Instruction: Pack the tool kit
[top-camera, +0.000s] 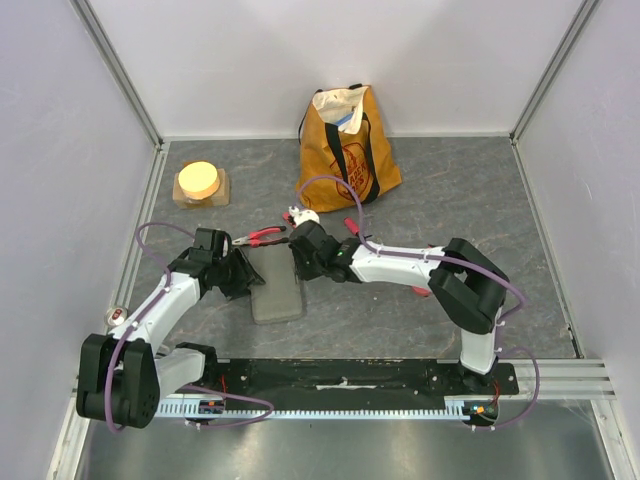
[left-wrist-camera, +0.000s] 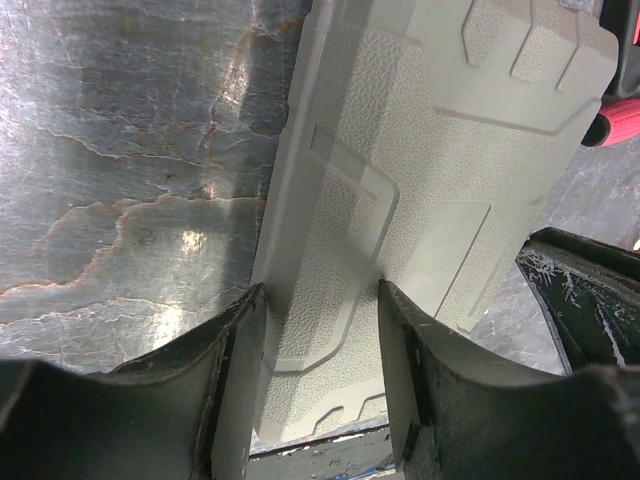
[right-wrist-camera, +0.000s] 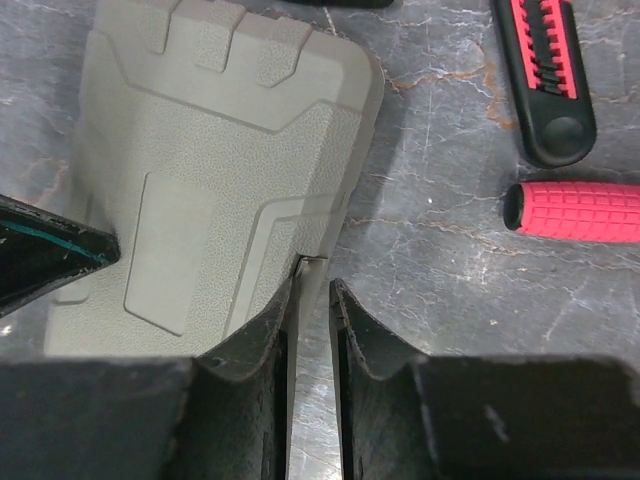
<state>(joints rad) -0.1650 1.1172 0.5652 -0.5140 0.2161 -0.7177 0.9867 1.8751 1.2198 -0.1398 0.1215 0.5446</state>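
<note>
The grey tool-kit case (top-camera: 277, 290) lies shut and flat on the table between both arms. My left gripper (top-camera: 240, 272) is at its left edge. In the left wrist view that gripper (left-wrist-camera: 320, 290) stands open, with one finger beside the edge of the case (left-wrist-camera: 440, 150) and the other over the lid. My right gripper (top-camera: 300, 248) is at its right edge. In the right wrist view its jaws (right-wrist-camera: 314, 282) are only narrowly apart, with the rim of the case (right-wrist-camera: 220, 150) against the left finger. Red-handled pliers (top-camera: 262, 237) lie just beyond the case.
A mustard tote bag (top-camera: 348, 140) stands at the back, and a yellow-topped tan block (top-camera: 200, 182) sits at the back left. A red-and-black tool handle (right-wrist-camera: 545, 70) and a red grip (right-wrist-camera: 580, 210) lie right of the case. Grey walls close in three sides.
</note>
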